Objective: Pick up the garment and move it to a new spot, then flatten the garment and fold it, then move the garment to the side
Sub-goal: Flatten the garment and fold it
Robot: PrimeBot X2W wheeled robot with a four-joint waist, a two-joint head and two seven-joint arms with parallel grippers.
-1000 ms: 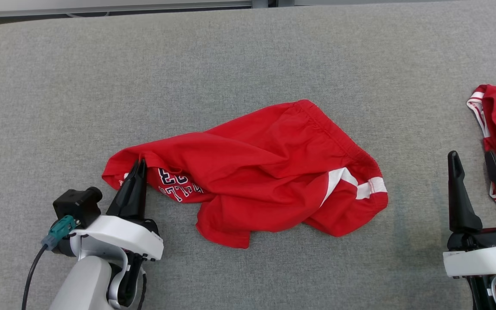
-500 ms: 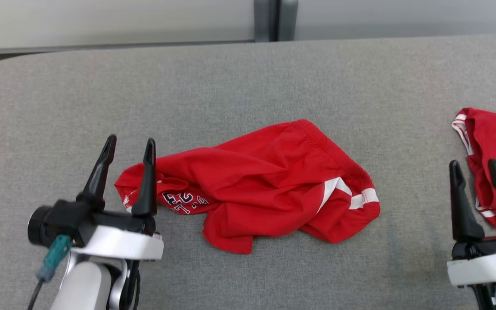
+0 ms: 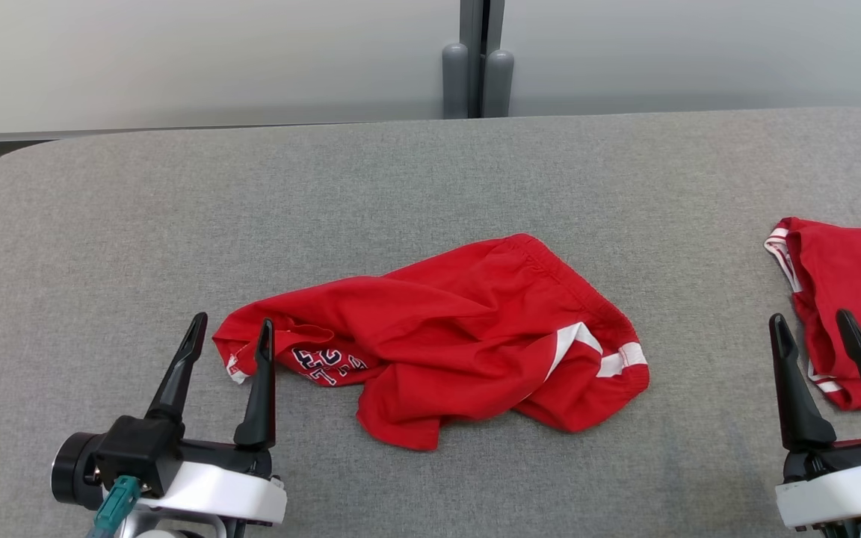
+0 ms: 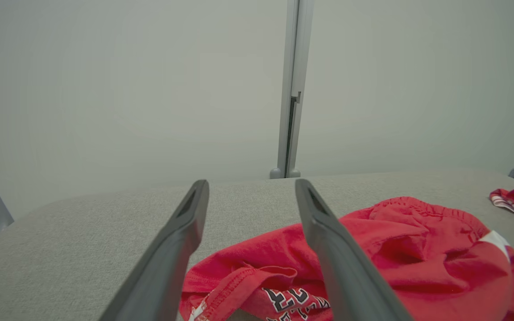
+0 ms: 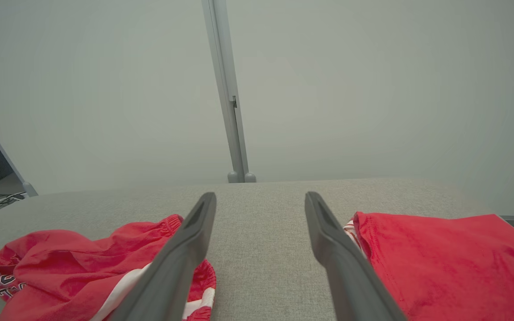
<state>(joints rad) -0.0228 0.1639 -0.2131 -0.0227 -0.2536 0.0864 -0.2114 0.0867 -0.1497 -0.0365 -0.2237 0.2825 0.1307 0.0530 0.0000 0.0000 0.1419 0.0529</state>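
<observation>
Head view high over table [image 3: 102,224]; wrist views low, toward wall [image 4: 105,89]; garment [image 3: 438,344] common to all

Illumination was bright, even and diffuse, leaving only faint, soft shadows under the garment [image 3: 445,336] on the counter [image 3: 400,187]. The head view was sharp; in both wrist views the near jaws were blurred and the counter's far edge bowed from wide-angle distortion.

Beside the left gripper [image 3: 234,321], whose fingers [image 3: 259,388] look smooth matt plastic, the garment [image 3: 460,344] is creased matt cloth on the rough-woven grey table [image 3: 400,187].
</observation>
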